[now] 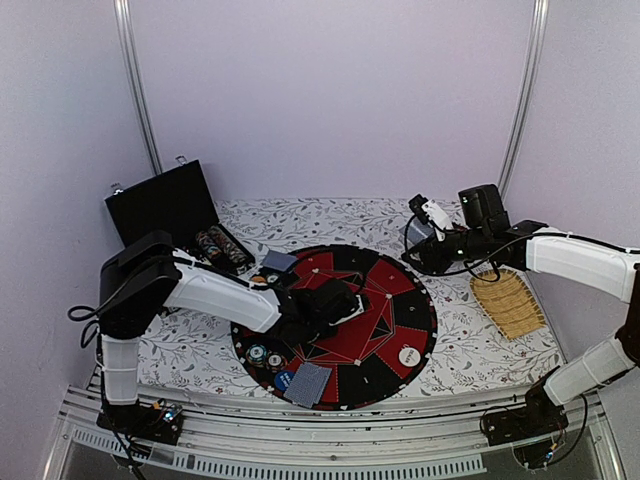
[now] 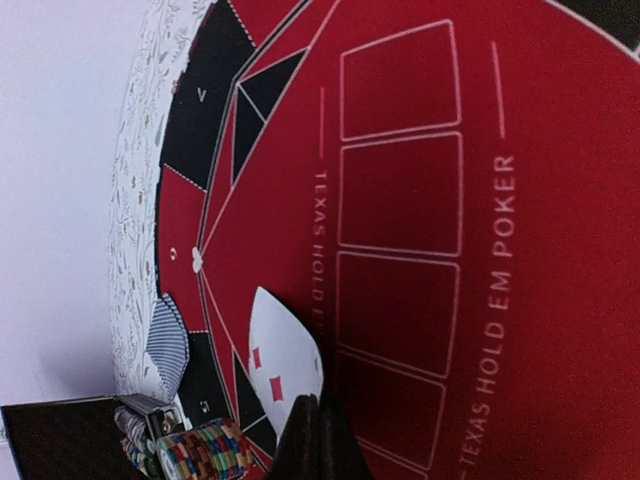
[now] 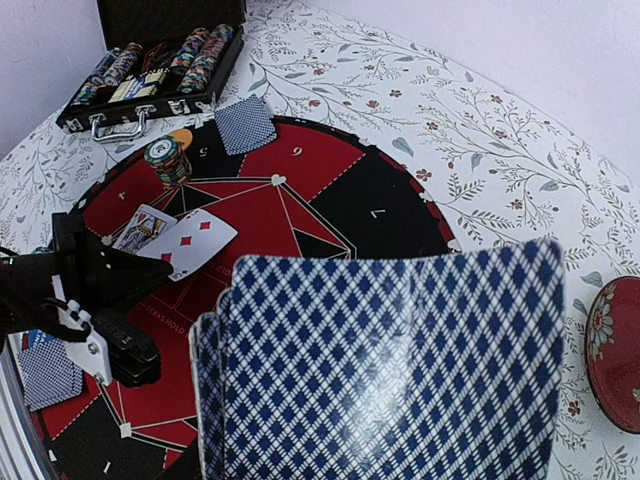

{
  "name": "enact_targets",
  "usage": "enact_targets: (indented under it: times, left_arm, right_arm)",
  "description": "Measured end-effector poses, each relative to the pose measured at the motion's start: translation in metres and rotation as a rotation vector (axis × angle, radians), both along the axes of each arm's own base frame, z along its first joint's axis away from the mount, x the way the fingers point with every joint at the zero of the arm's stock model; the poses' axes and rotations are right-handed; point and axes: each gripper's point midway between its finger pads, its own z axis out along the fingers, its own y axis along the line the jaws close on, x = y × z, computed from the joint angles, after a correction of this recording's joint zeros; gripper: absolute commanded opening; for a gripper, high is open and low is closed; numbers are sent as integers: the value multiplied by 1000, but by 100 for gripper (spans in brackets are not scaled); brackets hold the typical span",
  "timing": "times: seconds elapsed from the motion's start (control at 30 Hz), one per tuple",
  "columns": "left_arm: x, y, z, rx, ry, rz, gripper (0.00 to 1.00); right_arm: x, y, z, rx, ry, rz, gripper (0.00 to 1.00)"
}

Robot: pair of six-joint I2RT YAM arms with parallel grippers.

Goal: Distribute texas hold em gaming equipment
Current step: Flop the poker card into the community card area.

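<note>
Only right wrist view: fanned playing cards [image 3: 385,370].

**Top view.** Illumination is diffuse, even and moderately bright. The walls [image 1: 330,90] carry a faint violet cast. Shadows are faint and soft-edged. Resolution is coarse, so small print cannot be read.

**Left wrist view.** The wall along the left edge is a dim greyish lavender. Lettering on the round mat [image 2: 420,200] is legible at mid-frame. At the bottom edge, the dark left fingers [image 2: 305,440] and the chip stack [image 2: 205,450] are out of focus.

**Right wrist view.** The fan of cards [image 3: 380,370] sits close to the lens. It is slightly soft, with a pale sheen near its centre. The far rim of the counter [image 3: 480,130] bows, which indicates wide-angle distortion. Distant items stay reasonably sharp.
</note>
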Motion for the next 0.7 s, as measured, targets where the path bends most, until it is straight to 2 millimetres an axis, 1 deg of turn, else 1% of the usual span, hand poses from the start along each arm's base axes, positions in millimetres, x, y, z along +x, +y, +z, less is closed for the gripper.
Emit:
enact_targets:
  times: [0.07, 0.13, 0.33, 0.7]
  left_arm:
    - [-4, 0, -8, 12, 35, -4, 0]
    - [-7, -2, -11, 7, 70, -1, 0]
    - [-16, -12, -12, -52, 167, 14, 0]
    - [-26, -3, -24, -28, 236, 36, 0]
  right_arm:
    - [-1, 0, 1, 3, -1, 2, 51]
    - [-1, 0, 2, 5, -4, 4, 51]
    - [-2, 0, 4, 7, -5, 5, 51]
    - [-4, 1, 2, 6, 4, 11, 51]
